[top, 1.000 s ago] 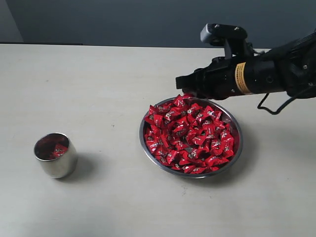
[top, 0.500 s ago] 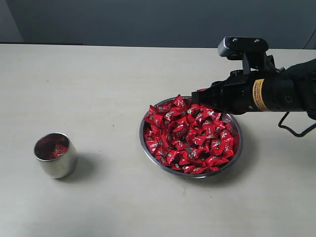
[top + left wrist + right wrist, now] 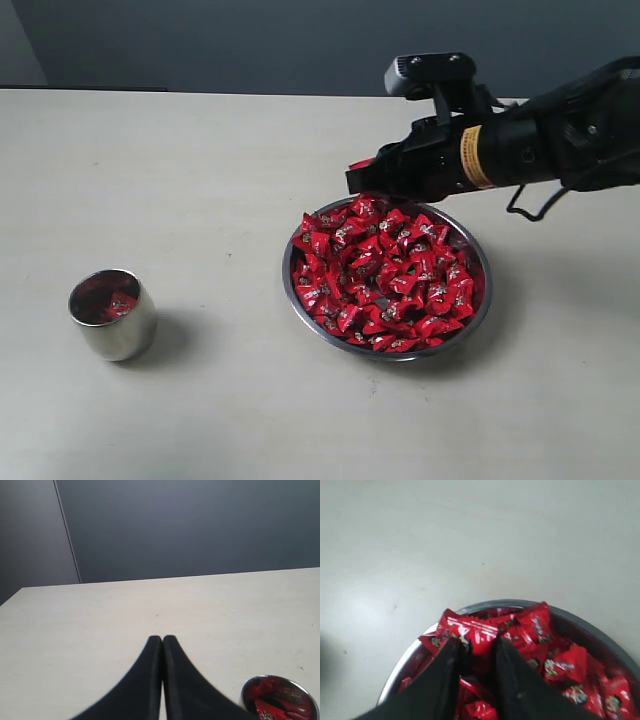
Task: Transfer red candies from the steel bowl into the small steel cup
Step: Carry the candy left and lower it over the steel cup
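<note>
While the small steel cup (image 3: 112, 312) stands unmoved at the near left with a few candies already inside, well apart from the steel bowl (image 3: 287, 275) and its heap of red candies (image 3: 385, 275), the left gripper (image 3: 162, 641) hangs near the cup with its fingers pressed together on nothing. Above the bowl's far rim, the right gripper (image 3: 358, 172) has shifted left and upward from its position half a second ago, pinching one candy (image 3: 472, 636) clear of the heap; the pick is judged complete, and the carry across to the cup remains
</note>
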You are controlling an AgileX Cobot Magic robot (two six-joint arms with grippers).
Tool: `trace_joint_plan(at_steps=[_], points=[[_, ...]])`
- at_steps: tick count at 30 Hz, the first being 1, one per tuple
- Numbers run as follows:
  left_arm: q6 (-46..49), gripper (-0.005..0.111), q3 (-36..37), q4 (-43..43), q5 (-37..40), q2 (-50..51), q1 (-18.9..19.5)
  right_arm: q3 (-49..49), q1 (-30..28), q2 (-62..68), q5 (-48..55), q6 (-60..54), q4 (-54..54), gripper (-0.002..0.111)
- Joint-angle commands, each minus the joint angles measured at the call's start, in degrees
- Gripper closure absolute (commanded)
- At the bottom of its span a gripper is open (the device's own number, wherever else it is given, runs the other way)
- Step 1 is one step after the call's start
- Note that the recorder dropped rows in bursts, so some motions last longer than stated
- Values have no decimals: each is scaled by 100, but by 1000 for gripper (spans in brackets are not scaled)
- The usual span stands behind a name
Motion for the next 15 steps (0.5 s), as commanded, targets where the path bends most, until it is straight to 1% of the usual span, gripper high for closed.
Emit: trace_joint_plan(at_steps=[1,6,9,12,15], points=[[-7,106,22,6,-27,-26,3,-604,0,636,-814,-659,175,88],[-7,106,22,6,-27,-26,3,-1209,0,1226,-1694,-1222,658,88],[-7,106,22,6,-27,-26,3,-1553,57,1503,-2276,-1450,675,88],[-7,106,22,6,-37,-26,3,-1870,271,1738,-2389,-1471,675,88],[-7,106,22,6,-37,-26,3,-2149,602,1968,-2401,-1471,675,88]])
